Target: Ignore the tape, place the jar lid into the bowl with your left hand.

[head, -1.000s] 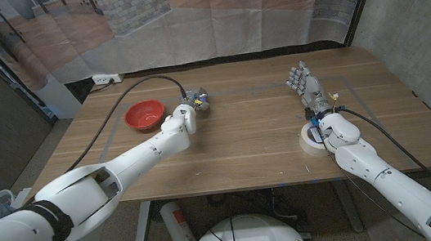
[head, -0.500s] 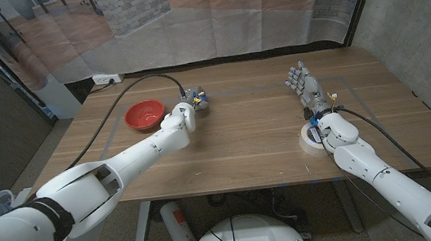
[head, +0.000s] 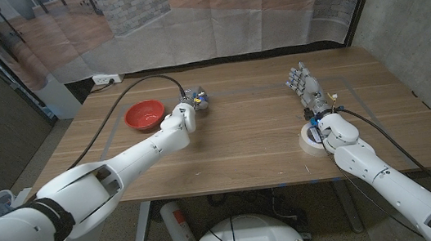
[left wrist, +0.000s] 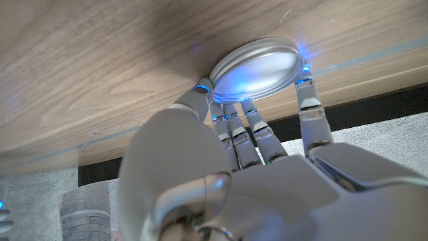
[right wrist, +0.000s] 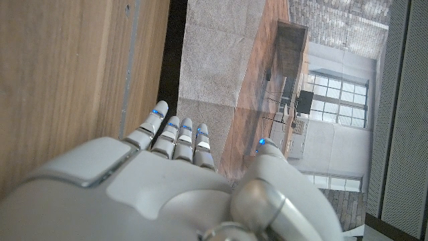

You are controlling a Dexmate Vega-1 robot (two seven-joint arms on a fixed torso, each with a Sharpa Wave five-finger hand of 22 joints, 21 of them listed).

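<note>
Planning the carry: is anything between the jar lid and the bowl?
Nothing visible. The left hand has its fingertips at the jar lid, and the red bowl sits just beside it with bare table between. The tape lies far off, under the right arm.
</note>
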